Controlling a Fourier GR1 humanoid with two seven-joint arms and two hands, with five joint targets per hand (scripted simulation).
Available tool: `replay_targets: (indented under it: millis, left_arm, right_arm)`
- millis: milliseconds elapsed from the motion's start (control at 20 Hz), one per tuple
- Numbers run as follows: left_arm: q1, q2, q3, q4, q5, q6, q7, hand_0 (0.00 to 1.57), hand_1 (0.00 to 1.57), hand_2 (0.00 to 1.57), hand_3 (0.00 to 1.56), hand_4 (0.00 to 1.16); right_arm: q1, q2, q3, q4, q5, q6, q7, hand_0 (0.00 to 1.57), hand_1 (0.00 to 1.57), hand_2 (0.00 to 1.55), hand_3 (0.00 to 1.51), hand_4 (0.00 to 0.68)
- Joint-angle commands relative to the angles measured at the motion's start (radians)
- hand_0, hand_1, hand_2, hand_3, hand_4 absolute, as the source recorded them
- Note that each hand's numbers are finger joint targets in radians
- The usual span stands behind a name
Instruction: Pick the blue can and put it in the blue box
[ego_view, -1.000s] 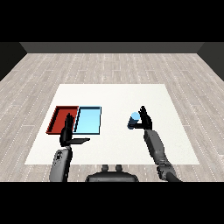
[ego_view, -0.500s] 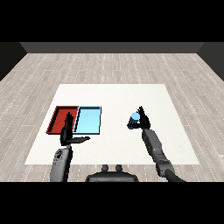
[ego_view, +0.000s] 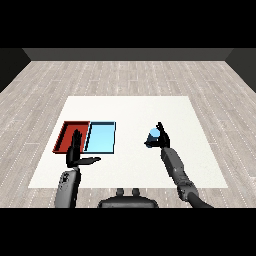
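Blue can (ego_view: 152, 133) on table beside right hand (ego_view: 161, 138) open fingers; left hand (ego_view: 76, 154) fingers straight

One camera only, and it's looking down and forward from the robot's head across the white table (ego_view: 130, 107). Both forearms are coming in from the lower corners, close under the lens. The table is lying farther off, with grey plank floor (ego_view: 130, 75) stretching beyond it.

Blue can (ego_view: 153, 133) — red tray (ego_view: 65, 135), light blue tray (ego_view: 101, 137)
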Motion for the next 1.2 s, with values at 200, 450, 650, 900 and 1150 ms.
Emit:
replay_targets:
  millis: [200, 450, 650, 900, 1150]
  left_arm:
    - [0.019, 0.001, -0.006, -0.058, 0.014, -0.013, 0.041, 0.00, 0.00, 0.00, 0.00, 0.00]
    - [0.067, 0.004, -0.014, -0.125, 0.034, -0.031, 0.061, 0.00, 0.00, 0.00, 0.00, 0.00]
    - [-0.010, -0.010, 0.001, 0.010, 0.005, 0.001, 0.016, 0.00, 0.00, 0.00, 0.00, 0.00]
    - [0.015, -0.047, -0.057, -0.035, -0.048, 0.038, 0.006, 0.00, 0.00, 0.00, 0.00, 0.00]
    - [0.024, -0.007, -0.023, -0.051, -0.002, -0.016, 0.011, 0.00, 0.00, 0.00, 0.00, 0.00]
  right_arm:
    - [-0.050, 0.016, -0.020, 0.059, -0.022, -0.033, -0.004, 0.00, 0.00, 0.00, 0.00, 0.000]
    - [-0.128, 0.005, -0.027, 0.117, 0.014, -0.186, 0.049, 1.38, 1.38, 1.41, 1.39, 0.417]
    - [-0.093, -0.056, -0.027, 0.179, 0.031, -0.144, 0.005, 1.47, 1.47, 1.46, 1.44, 0.554]
    - [-0.103, 0.046, 0.007, 0.140, 0.055, -0.234, -0.047, 1.43, 1.43, 1.44, 1.37, 0.504]
    - [-0.106, 0.030, 0.046, 0.046, 0.086, -0.252, -0.049, 1.47, 1.47, 1.47, 1.36, 0.470]
